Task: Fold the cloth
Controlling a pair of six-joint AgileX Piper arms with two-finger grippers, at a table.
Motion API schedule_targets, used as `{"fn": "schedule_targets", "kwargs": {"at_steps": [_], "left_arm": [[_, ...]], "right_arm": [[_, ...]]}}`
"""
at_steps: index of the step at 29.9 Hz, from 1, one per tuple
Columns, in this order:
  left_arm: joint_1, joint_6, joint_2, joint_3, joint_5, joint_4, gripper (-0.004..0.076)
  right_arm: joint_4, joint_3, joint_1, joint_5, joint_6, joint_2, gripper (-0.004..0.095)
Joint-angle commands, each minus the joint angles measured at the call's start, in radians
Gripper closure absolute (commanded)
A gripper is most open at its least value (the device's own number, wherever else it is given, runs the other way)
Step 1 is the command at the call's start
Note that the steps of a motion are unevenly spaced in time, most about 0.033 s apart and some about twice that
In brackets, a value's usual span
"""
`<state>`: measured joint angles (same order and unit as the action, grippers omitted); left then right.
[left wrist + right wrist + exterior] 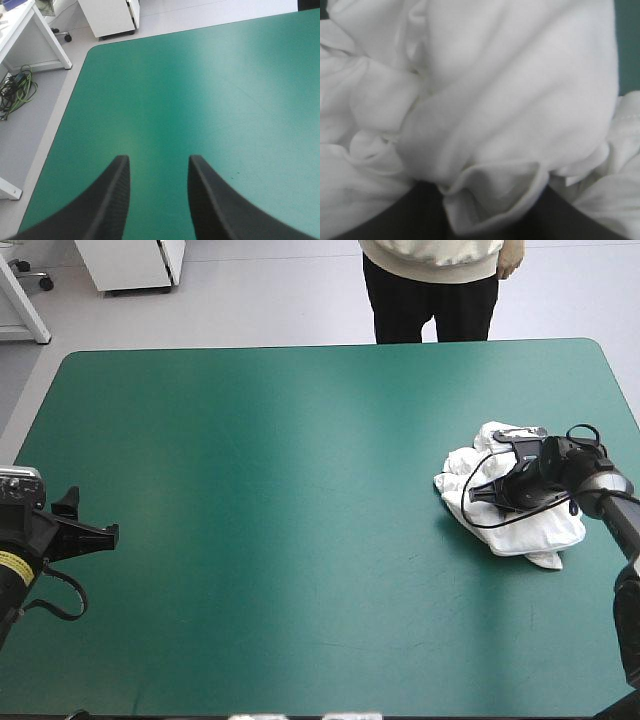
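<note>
High view. The T-shirt (530, 525) lies as a crumpled white heap at the right of the frame, on the teal-green cover (300, 490), near the table's right edge and well clear of the near and far edges. The right gripper (485, 492) sits on the heap, reaching in from the right and pointing toward the frame's left. The left gripper (92, 525) is at the frame's lower left, by the table's left edge, well apart from the T-shirt. Bare cover fills the centre and left of the frame, from the far edge to the near edge.

Left wrist view. The left gripper (159, 162) is released: its black fingers (112, 200) stand apart with only cover (200, 100) between and ahead of them. The table's rounded far-left corner lies ahead of the gripper.

Right wrist view. The right gripper (490, 200) is spread, its black fingers (420, 210) apart with a rolled fold of the T-shirt (495, 100) bulging between them and covering their tips; the grip has not closed. A sliver of cover (627, 45) shows past the cloth.
</note>
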<state>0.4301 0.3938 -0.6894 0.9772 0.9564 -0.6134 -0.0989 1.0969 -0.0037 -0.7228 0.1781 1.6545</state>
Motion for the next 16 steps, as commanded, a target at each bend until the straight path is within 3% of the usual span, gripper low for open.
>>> {"fn": "schedule_targets", "kwargs": {"at_steps": [1, 8, 16], "left_arm": [[0.007, 0.013, 0.001, 0.023, -0.082, 0.002, 0.0437], [0.007, 0.013, 0.001, 0.023, -0.086, 0.020, 0.0437], [0.007, 0.015, 0.001, 0.023, -0.114, 0.039, 0.0437]], "right_arm": [[0.004, 0.024, -0.005, 0.021, 0.030, -0.005, 0.0914], [-0.089, 0.032, 0.035, 0.007, 0.098, -0.020, 0.0919], [-0.096, 0.102, 0.295, -0.049, 0.096, -0.024, 0.0919]]}}
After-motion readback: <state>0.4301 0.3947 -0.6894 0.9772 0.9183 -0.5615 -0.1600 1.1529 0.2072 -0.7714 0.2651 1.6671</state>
